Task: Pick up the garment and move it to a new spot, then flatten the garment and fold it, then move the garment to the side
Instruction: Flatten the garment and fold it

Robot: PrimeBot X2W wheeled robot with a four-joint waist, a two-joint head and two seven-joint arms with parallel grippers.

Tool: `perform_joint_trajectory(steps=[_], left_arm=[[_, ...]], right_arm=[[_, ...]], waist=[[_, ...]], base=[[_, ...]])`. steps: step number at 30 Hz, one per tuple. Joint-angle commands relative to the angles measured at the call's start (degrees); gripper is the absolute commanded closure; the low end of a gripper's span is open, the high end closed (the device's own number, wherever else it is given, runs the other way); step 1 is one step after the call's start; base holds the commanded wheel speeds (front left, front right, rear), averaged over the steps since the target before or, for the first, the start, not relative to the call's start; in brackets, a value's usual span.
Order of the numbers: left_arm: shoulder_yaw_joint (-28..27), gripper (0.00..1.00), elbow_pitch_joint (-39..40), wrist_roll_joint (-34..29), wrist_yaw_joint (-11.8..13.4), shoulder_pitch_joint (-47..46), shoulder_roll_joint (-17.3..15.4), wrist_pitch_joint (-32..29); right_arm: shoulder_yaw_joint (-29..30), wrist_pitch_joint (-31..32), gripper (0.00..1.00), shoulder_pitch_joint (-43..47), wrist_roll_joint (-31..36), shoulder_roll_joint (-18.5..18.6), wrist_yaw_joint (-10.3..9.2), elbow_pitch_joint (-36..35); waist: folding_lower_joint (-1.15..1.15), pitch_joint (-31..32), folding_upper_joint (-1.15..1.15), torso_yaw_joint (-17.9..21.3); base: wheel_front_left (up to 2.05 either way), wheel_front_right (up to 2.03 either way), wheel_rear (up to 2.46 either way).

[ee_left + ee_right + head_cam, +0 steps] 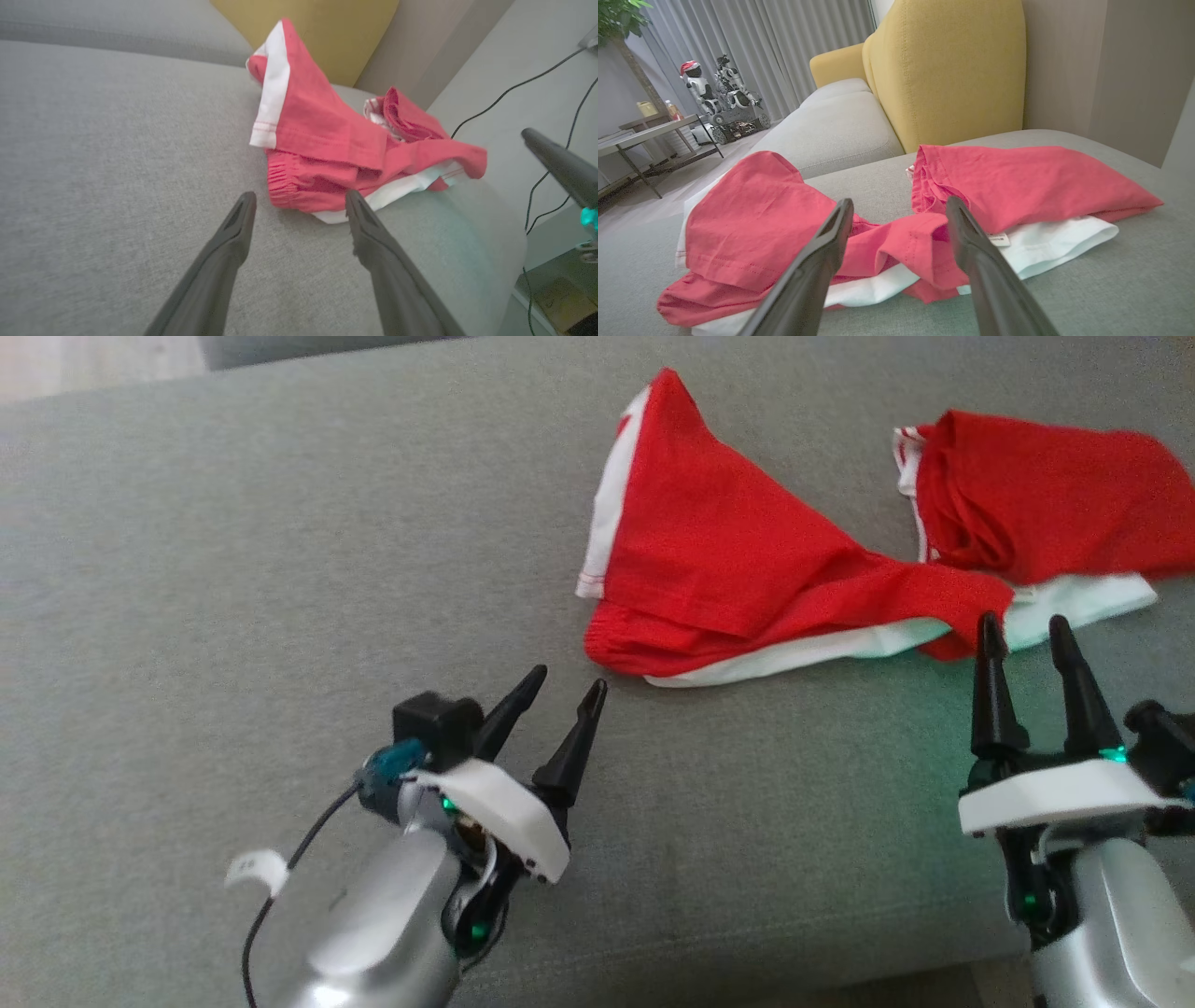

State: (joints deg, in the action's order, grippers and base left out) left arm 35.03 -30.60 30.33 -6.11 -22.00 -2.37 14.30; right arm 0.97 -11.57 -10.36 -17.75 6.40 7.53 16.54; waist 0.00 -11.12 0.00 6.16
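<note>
L gripper [569,679] low at left, fingers [574,742] spread wide, tilted up-right, nothing btwn them. R gripper [1023,620] at right, fingers parted just as wide, pointing straight up in head view, also empty.

Head view looks down — both wrist views sit low, close, sharing the garment [747,560].

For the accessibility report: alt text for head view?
A crumpled red and white garment lies on a grey cushion. The left gripper, open, is short of its near edge; the right gripper, open, is at that edge.
</note>
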Motion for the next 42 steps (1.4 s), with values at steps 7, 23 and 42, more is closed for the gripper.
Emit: perform_joint_trajectory(steps=[7,23,42], left_arm=[[3.1,0.00,-9.4,1.9,-1.0,-10.6,-0.5,0.6],[6.2,1.00,-12.3,8.8,-1.3,-16.7,-0.5,0.7],[-16.1,1.00,10.9,-8.5,0.0,-4.7,-3.8,0.7]], right_arm=[[-1.8,-0.4,0.00,-4.2,-0.8,1.1,-0.04,-2.4],[-2.7,-1.4,0.00,-6.2,-0.9,1.2,-0.04,-0.9],[-4.8,-0.5,0.00,-5.1,-0.3,1.3,-0.04,0.6]], waist=[[0.00,-3.9,0.00,3.9],[0.00,-5.1,0.00,4.8],[0.00,0.2,0.00,-2.2]], base=[[0.00,0.00,0.00],[0.00,0.00,0.00],[0.00,0.00,0.00]])
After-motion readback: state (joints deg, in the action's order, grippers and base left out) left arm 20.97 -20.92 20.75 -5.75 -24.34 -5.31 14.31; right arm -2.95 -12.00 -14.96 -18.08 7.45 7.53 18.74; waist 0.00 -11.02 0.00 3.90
